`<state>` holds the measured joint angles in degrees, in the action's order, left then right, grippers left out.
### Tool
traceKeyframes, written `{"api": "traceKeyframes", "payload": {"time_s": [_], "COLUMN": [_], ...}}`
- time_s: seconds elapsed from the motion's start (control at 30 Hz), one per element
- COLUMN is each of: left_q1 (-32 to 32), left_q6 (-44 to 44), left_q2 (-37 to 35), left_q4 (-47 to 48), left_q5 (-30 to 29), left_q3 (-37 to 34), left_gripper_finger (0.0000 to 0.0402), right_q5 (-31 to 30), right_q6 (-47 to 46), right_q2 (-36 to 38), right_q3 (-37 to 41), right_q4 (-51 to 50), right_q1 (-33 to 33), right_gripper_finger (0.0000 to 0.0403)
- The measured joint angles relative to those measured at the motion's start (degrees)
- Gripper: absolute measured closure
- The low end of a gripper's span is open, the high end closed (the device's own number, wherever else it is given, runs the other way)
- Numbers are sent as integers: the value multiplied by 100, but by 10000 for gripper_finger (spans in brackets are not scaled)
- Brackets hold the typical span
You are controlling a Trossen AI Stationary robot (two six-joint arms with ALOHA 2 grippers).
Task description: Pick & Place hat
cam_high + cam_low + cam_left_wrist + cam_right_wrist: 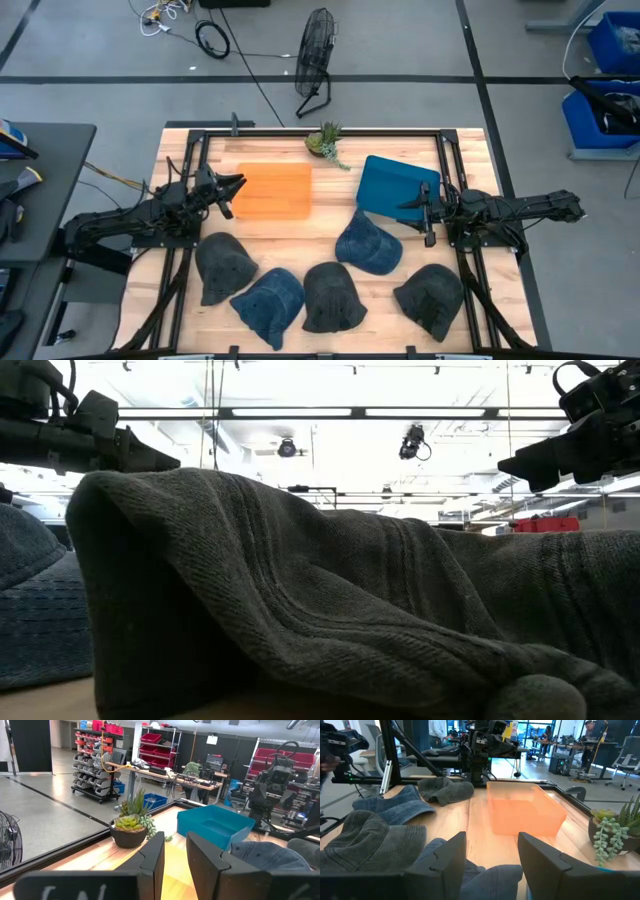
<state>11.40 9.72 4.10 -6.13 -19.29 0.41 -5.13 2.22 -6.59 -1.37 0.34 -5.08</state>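
Note:
Five hats lie crown-up on the wooden table's near half: dark grey hats (222,262), (333,295), (432,295) and blue denim hats (270,303), (367,243). An orange bin (274,190) and a blue bin (397,186) stand behind them. My left gripper (232,190) hovers open at the orange bin's left edge, above the table. My right gripper (415,205) hovers open at the blue bin's near right corner, just past the denim hat (485,875) that lies to the left of its fingers. In the low view one grey hat (330,610) fills the picture.
A small potted succulent (326,142) stands at the far edge between the bins. Black frame rails (185,160) run along the table's left and right sides. A floor fan (315,60) stands beyond the table. Bare wood shows between the bins and the hats.

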Motion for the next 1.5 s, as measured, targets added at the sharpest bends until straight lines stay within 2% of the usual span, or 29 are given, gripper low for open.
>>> {"api": "traceKeyframes", "payload": {"time_s": [0.2,0.33,0.53,0.7,0.8,0.93,1.0,1.13,1.2,1.33,1.5], "left_q1": [0,0,-2,0,0,-2,0,0,0,0,0], "left_q6": [21,193,324,111,-233,-524,-596,-590,-588,-591,-574], "left_q2": [0,0,0,-3,5,48,105,190,221,238,233], "left_q4": [-86,-66,-28,-29,240,963,1245,1231,1252,1296,1311], "left_q5": [6,299,349,807,1103,1154,1156,1156,1154,1153,1147], "left_q3": [0,2,30,561,1011,1620,1770,1833,1812,1788,1788], "left_gripper_finger": [319,319,319,316,300,262,244,224,221,221,221], "right_q5": [0,2,2,1,1,2,0,0,24,81,-445], "right_q6": [0,0,0,0,0,0,1,-12,-444,-1940,-2442], "right_q2": [-2,-1,0,-2,-1,-1,-2,0,-1,-1,-4], "right_q3": [0,0,0,0,0,0,0,0,0,0,0], "right_q4": [1,2,2,2,1,2,1,2,11,132,272], "right_q1": [1,1,2,0,1,2,1,0,-2,-2,0], "right_gripper_finger": [218,218,218,218,218,218,218,218,218,218,218]}}
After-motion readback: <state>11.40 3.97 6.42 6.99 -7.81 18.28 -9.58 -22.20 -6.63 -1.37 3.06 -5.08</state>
